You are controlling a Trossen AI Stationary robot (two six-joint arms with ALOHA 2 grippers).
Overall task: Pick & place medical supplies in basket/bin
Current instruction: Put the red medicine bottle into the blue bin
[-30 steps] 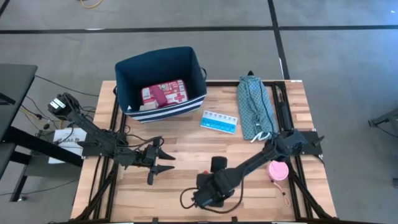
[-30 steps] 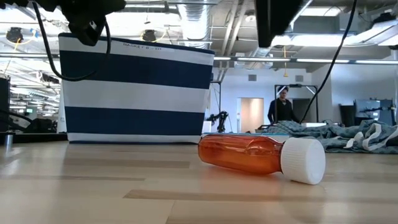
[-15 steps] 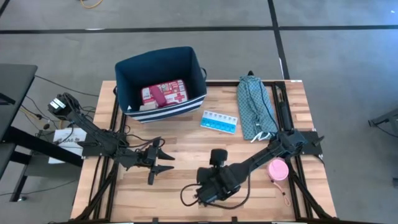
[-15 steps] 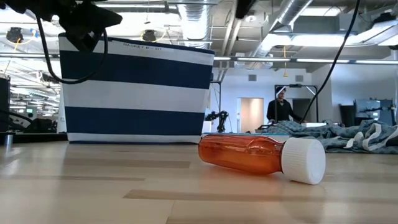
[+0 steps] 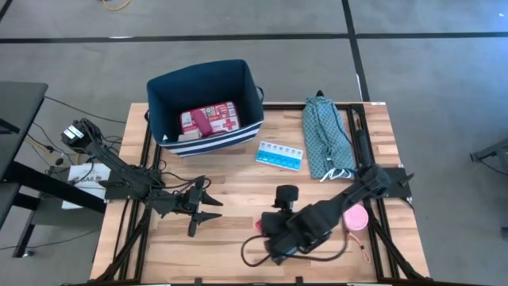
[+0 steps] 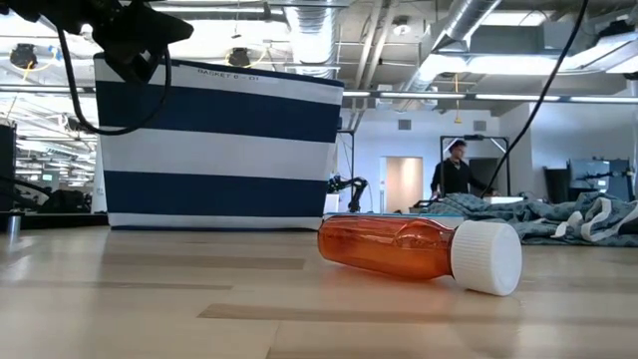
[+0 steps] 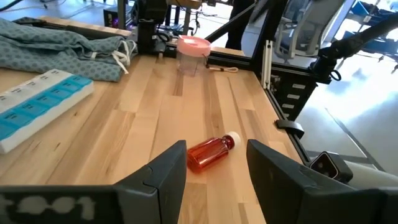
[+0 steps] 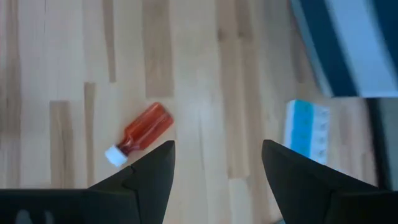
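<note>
An orange-red translucent bottle (image 6: 399, 247) with a white cap (image 6: 486, 256) lies on its side on the wooden table, also seen as the bottle (image 8: 140, 134) and the bottle (image 7: 211, 151). My right gripper (image 8: 214, 168) hovers above it, open, near the table's near edge (image 5: 278, 238). My left gripper (image 7: 217, 171) is open, to the left of the bottle (image 5: 202, 208). The navy striped bin (image 5: 205, 91) holds the red-and-white first-aid case (image 5: 210, 119) and a magenta block. The light-blue pill organizer (image 5: 279, 155) lies flat. A pink disc (image 5: 355, 216) sits near the right edge.
A long teal patterned cloth bundle (image 5: 325, 135) lies along the table's right side, beside the pill organizer. In the left wrist view the pink disc is the lid of a clear jar (image 7: 193, 53). A person (image 6: 457, 170) stands far off in the room.
My right gripper has risen out of the top of the low view. The bottle has stayed where it lay.
</note>
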